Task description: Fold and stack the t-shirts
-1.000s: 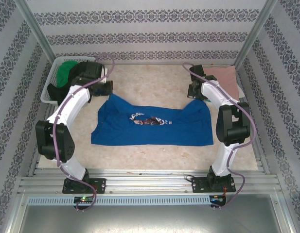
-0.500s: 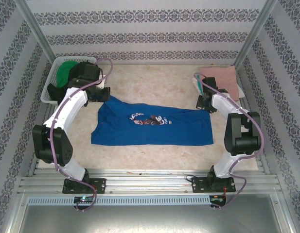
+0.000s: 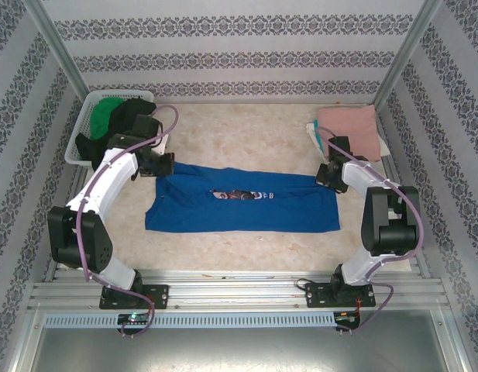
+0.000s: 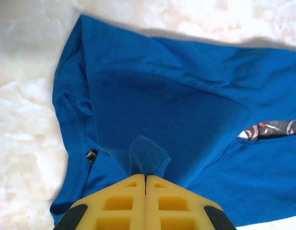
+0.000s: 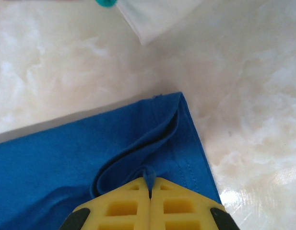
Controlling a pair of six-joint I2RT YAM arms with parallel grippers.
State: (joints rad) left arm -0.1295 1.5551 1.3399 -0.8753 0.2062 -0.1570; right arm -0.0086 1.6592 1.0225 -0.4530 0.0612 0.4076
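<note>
Top external — a royal-blue cotton t-shirt point(image 3: 242, 211) is lying across the middle of the pale marbled tabletop point(image 3: 246, 132). It is folded into a long band running left to right. Its white-and-dark chest print point(image 3: 240, 194) is peeking out from under the folded-over far edge. The left gripper point(image 3: 163, 164) is sitting at the band's far left corner and the right gripper point(image 3: 325, 174) at its far right corner, both touching the cloth. A white slatted plastic basket point(image 3: 77, 143) is standing in the far left corner of the table. It is holding a bunched green t-shirt point(image 3: 107, 111) and a black t-shirt point(image 3: 90, 147). A folded salmon-pink t-shirt point(image 3: 349, 128) is resting in the far right corner, apart from the blue one and lying over something white.

Left wrist — the yellow jaws are pressing together, pinching a small tuck of blue cloth at their tips. The fabric is fanning away from the pinch as a broad folded flap. The collar edge with a small neck label point(image 4: 91, 155) is lying to the left. A sliver of the print is showing at the right under the flap's edge. Marbled surface is showing beyond the shirt's far and left sides.

Right wrist — the yellow jaws are pressing tight on a ridge of blue cloth near the shirt's hemmed corner. A curved fold is running from the pinch toward that corner. Beyond it bare marble is showing, and at the top edge the corner of a white sheet-like item point(image 5: 152, 17) is poking in, with a bit of teal beside it; what it is I cannot tell.
</note>
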